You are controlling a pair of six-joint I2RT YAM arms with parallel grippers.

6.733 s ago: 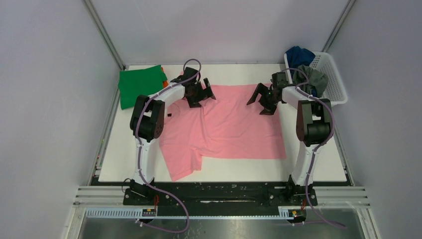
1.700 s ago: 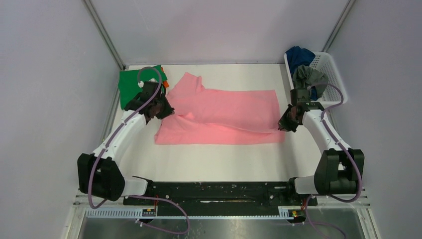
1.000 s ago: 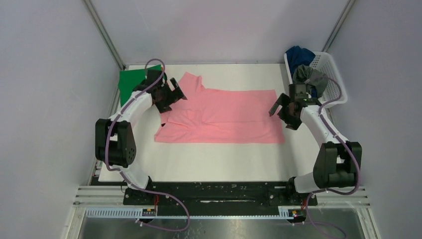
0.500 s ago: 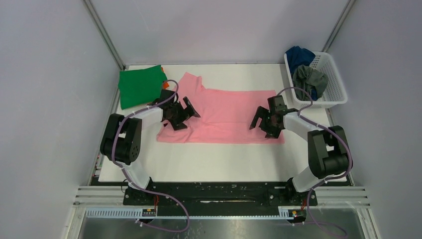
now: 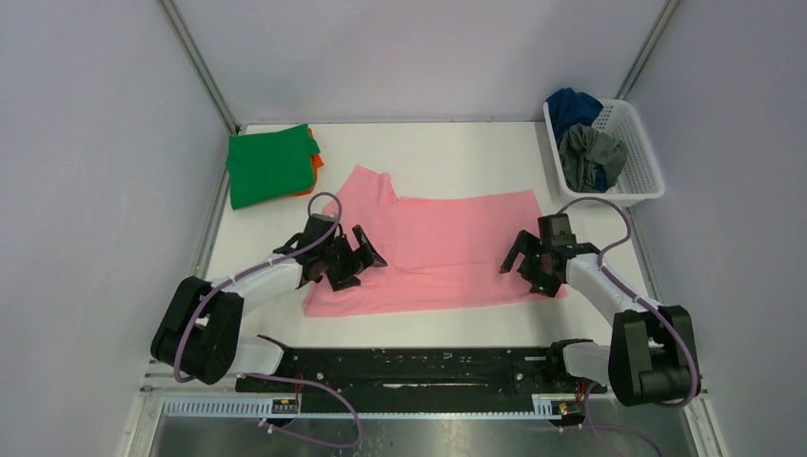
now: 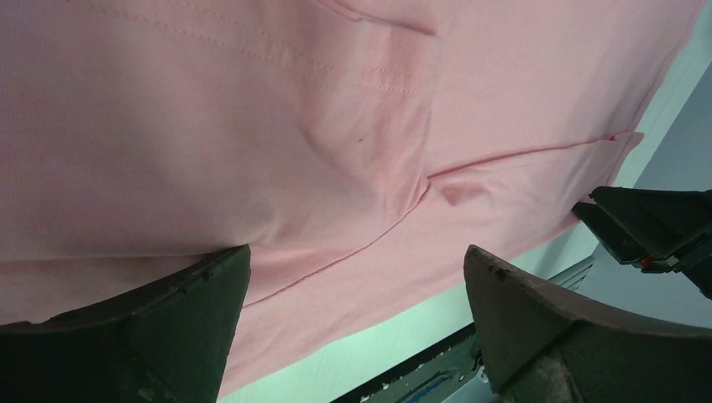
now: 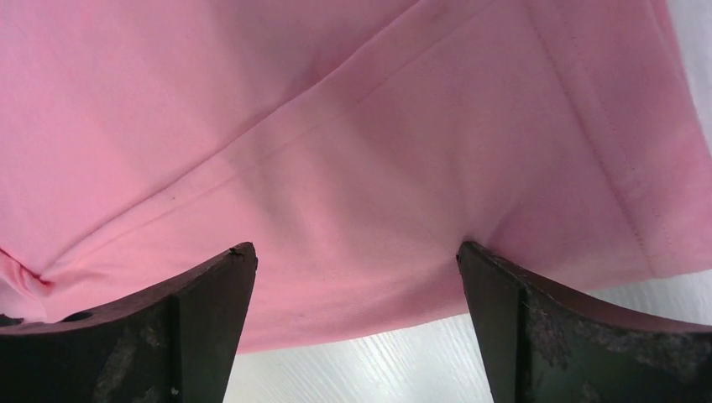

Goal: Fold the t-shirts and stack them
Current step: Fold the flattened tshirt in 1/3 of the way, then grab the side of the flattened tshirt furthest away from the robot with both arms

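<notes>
Pink t-shirt [image 5: 447,248] stretches lengthwise from left hand [image 5: 359,267] to right hand [image 5: 526,273]; each gapes wide, gripping nothing, cloth directly beneath it, equally near.

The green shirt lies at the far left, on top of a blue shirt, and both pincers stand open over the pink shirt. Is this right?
No. Under the green shirt lies an orange shirt, not a blue one; the top view shows its edge. The rest holds: the left pincer and right pincer stand open over the pink shirt.
</notes>
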